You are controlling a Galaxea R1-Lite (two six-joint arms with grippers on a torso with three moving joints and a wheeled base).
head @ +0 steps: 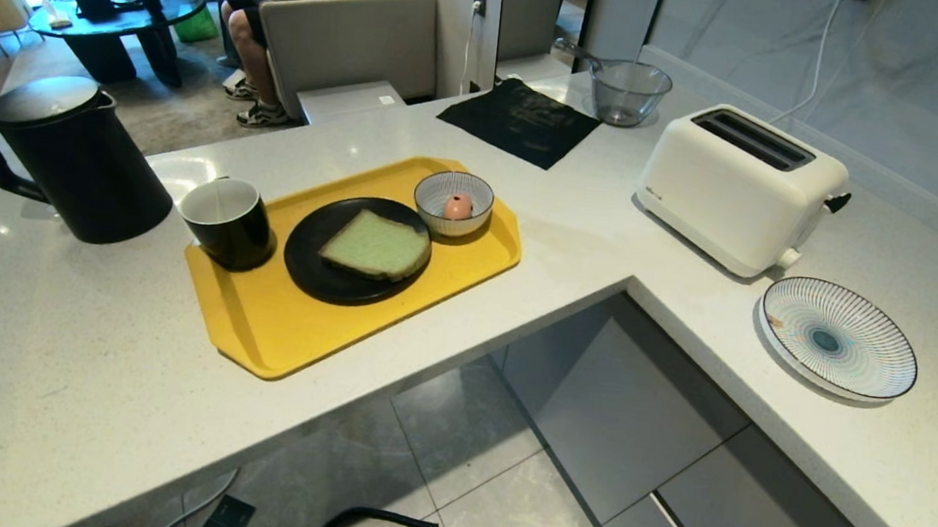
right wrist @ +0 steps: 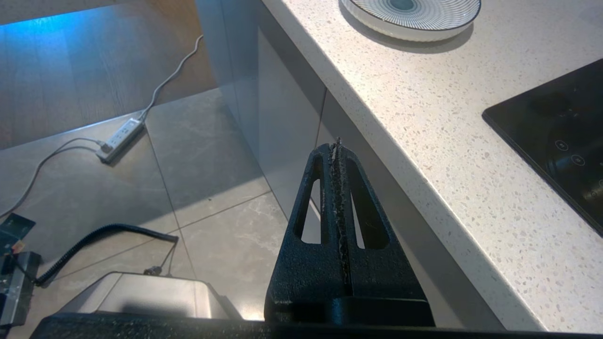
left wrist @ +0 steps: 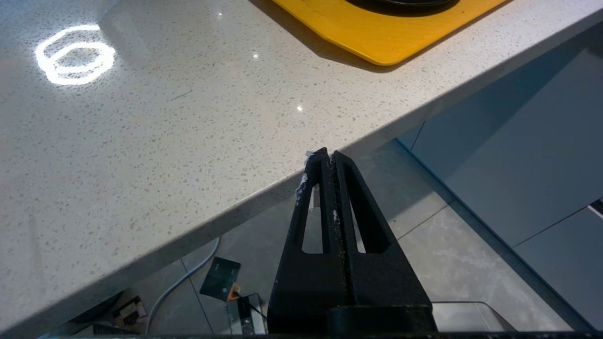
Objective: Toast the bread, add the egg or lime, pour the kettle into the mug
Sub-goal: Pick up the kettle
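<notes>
right now both arms hang low in front of the counter, off the head view. the left gripper [left wrist: 328, 153] has its fingers pressed together on nothing, its tip just under the edge of the counter [left wrist: 141, 155] near a corner of the yellow tray [left wrist: 386, 42]. the right gripper [right wrist: 337, 146] is likewise closed and empty, beside the counter edge, with the striped plate [right wrist: 414, 16] ahead of it and a black cooktop [right wrist: 556, 136] off to one side.

on the counter, the tray [head: 273, 331] carries three things: the mug [head: 228, 221] at its left end, a black plate [head: 322, 271] in the middle with the bread [head: 376, 244] lying flat on it, and a small striped bowl [head: 442, 188] at the far right holding the egg [head: 458, 206]. the kettle [head: 75, 157] stands upright just left of the tray, close to the mug, handle pointing away from it. the white toaster [head: 734, 194] sits well to the right, the striped plate [head: 838, 338] near its right side. a glass bowl [head: 628, 92] and a black cloth [head: 521, 120] lie at the back. a person sits on a sofa [head: 353, 37] beyond the counter.
</notes>
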